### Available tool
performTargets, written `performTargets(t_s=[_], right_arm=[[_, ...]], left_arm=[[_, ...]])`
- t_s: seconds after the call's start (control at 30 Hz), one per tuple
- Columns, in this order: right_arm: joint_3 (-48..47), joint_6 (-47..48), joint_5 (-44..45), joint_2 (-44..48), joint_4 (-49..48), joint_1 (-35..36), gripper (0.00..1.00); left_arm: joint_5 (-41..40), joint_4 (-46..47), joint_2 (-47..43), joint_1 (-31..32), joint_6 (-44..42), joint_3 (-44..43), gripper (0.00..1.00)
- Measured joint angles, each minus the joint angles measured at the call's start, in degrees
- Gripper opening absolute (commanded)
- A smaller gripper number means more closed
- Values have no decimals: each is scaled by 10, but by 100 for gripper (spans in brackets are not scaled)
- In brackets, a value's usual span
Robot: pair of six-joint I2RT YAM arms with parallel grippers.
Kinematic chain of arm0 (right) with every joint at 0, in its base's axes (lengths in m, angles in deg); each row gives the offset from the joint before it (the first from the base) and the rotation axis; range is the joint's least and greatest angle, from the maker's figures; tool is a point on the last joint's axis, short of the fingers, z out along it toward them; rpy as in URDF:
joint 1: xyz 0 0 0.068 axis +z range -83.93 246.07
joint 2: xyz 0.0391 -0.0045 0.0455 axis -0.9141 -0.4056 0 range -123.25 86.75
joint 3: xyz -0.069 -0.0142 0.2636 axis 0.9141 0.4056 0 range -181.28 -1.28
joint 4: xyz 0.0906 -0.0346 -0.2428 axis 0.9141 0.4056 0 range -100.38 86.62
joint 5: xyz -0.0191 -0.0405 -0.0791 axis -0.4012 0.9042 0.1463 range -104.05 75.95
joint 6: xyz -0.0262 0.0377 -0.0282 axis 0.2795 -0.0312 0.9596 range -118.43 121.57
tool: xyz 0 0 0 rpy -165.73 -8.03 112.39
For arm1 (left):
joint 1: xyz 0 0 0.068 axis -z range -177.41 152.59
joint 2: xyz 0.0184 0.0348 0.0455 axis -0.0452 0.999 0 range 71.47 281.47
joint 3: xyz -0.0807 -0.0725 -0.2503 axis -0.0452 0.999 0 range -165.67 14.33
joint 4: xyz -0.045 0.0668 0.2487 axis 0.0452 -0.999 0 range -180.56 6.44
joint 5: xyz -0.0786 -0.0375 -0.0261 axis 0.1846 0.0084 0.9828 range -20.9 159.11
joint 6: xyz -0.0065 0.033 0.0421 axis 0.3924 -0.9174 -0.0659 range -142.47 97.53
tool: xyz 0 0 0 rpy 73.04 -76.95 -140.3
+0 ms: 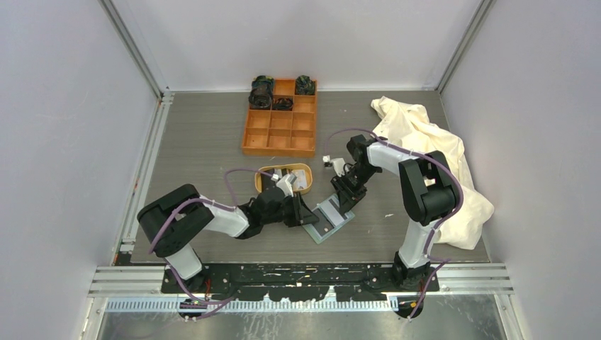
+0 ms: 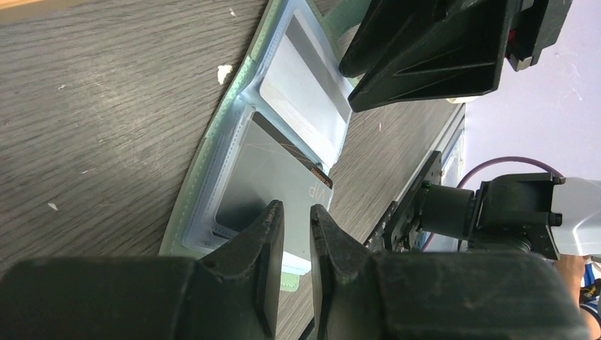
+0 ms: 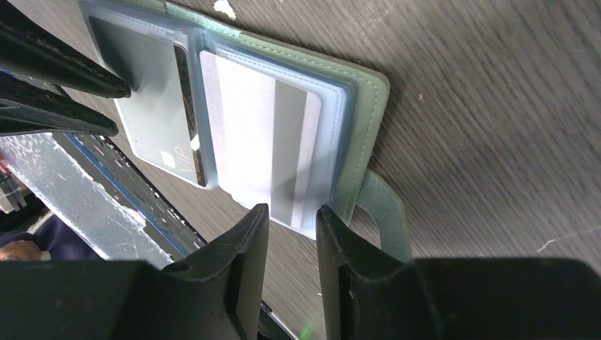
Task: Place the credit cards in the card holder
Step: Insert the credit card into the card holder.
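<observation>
The holder (image 1: 328, 224) lies open and flat on the tabletop (image 1: 205, 142), between the two claws. A dark card (image 2: 273, 177) is seated in one clear pocket and a striped card (image 3: 276, 142) in the other, each with an edge standing out of its sleeve. The left claw (image 2: 294, 219) is held just over the dark card's edge, its fingers a narrow slit apart with nothing clamped. The right claw (image 3: 292, 227) is likewise slightly parted and empty, by the striped card's edge.

The cards are judged light, stiff and slick, best taken by a short edge or nudged edge-on. The holder is judged soft and liable to slide or fold. It would best be pinned at its tab (image 3: 386, 209) or fold while a card is pushed home.
</observation>
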Motion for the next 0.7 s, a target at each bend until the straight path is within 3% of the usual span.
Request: performTargets(t_s=[0.4, 0.7], right_arm=[[-9, -3, 9, -9, 9, 4, 33], [-23, 16, -56, -9, 43, 5, 28]], left_arm=[[3, 5, 7, 0, 0, 0, 22], [4, 6, 8, 0, 0, 0, 22]])
